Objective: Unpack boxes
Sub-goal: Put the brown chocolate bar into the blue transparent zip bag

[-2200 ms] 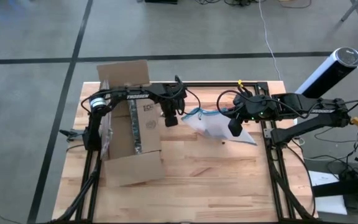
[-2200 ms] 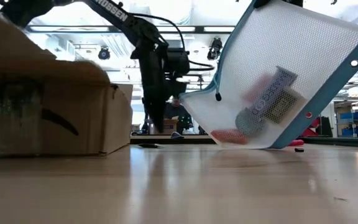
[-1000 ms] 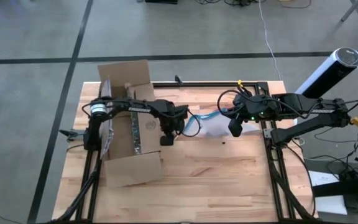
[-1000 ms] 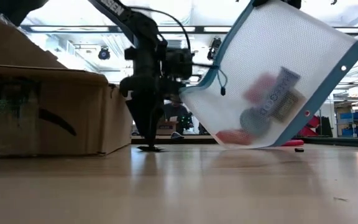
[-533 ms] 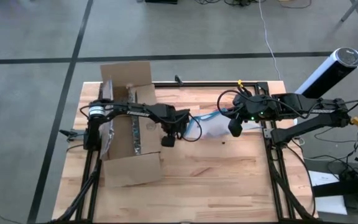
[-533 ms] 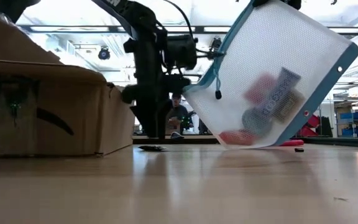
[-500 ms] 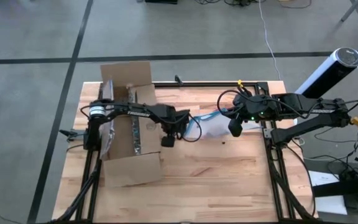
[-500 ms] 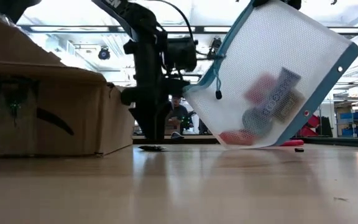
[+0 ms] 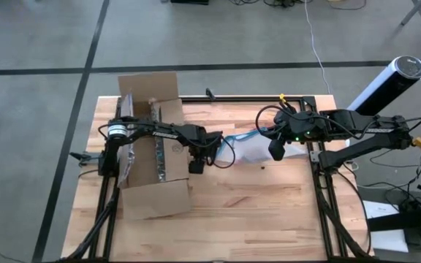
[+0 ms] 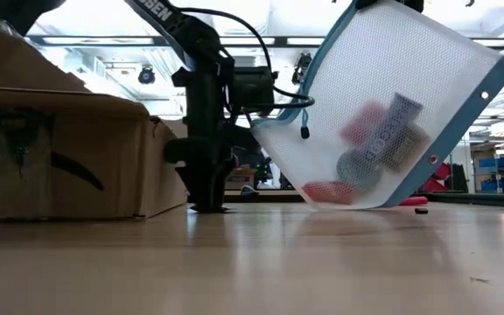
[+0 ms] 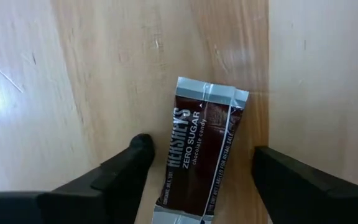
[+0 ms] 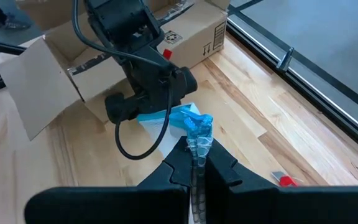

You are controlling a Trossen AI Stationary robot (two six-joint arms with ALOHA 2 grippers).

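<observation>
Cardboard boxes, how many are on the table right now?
1: an opened cardboard box on the table's left side, under the left arm, flaps spread. Nothing suggests another, though the arms hide some surface.

My left wrist view cuts off the brown foil-wrapped chocolate bar (image 11: pixel 201 152) at its near end. The blurred brown cardboard box (image 10: pixel 64 149) runs past the low view's edge. Items inside the clear blue-edged mesh pouch (image 10: pixel 392 105) stay unreadable.

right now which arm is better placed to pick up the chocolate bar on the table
Left. The left hand is open, straddling the chocolate bar on the table. The right hand is shut on the pouch, holding it up.
</observation>
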